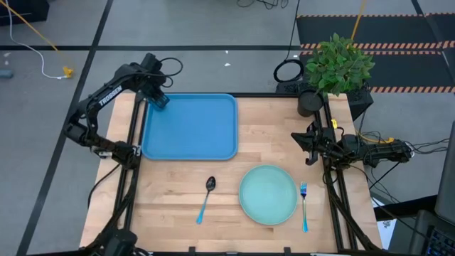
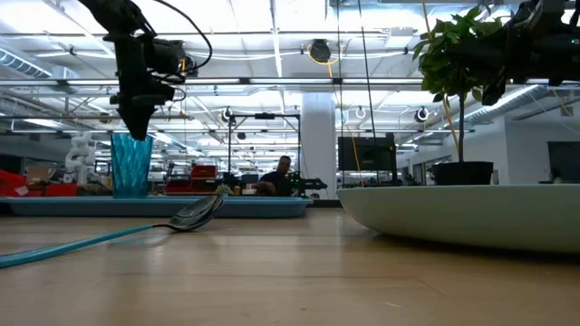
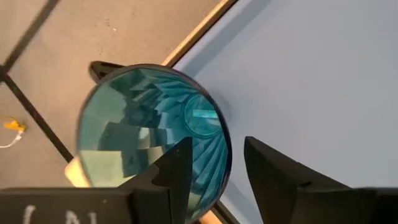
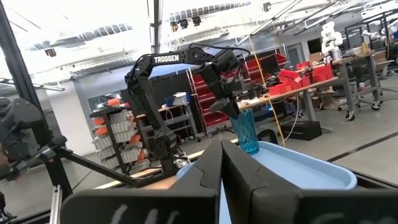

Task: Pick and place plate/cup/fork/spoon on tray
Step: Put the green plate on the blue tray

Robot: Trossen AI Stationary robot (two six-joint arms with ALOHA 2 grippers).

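My left gripper is at the far left corner of the blue tray, directly over the teal cup. The cup stands upright on the tray floor near that corner. In the left wrist view one finger is inside the cup's mouth and the other outside, on either side of the rim, with a clear gap, so I judge the jaws are released and not pinching the wall.

The cup looks thin, light and ribbed, probably plastic. It should tip easily, so I would lift away straight up.

My right gripper waits at the right table edge, fingers pressed together and holding nothing.

The pale green plate lies on the table, wide, stiff and flat; only its rim offers a hold. The spoon and fork lie beside it, thin and slippery; I would take them at the handle.
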